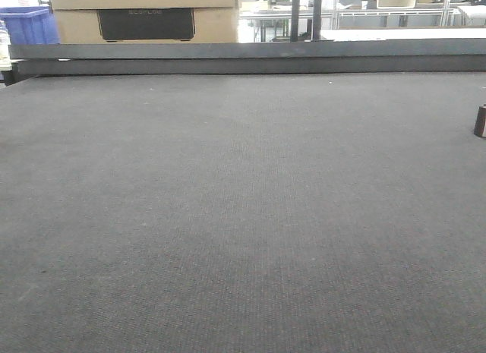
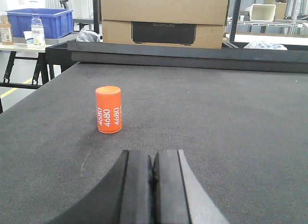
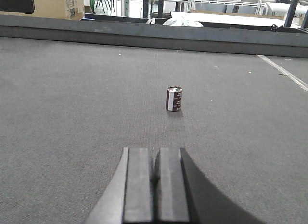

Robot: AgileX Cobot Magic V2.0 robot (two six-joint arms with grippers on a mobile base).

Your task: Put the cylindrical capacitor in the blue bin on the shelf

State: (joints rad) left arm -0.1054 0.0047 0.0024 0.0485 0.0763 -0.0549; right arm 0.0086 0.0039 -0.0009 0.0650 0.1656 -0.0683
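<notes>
The cylindrical capacitor (image 3: 174,98), a small dark brownish-black cylinder with a pale stripe, stands upright on the grey mat ahead of my right gripper (image 3: 155,154), which is shut and empty, some way short of it. The capacitor also shows at the right edge of the front view (image 1: 481,121). My left gripper (image 2: 153,156) is shut and empty, with an orange cylinder marked 4680 (image 2: 109,109) standing ahead of it and to the left. A blue bin (image 2: 41,21) stands on a side table at the far left, also seen in the front view (image 1: 29,25). The steel shelf is in view in the background.
A raised dark rail (image 1: 243,57) bounds the mat's far edge. A large cardboard box (image 2: 164,19) stands behind it. Bottles and a cup (image 2: 33,33) stand in front of the blue bin. A white strip (image 3: 284,72) runs along the mat's right side.
</notes>
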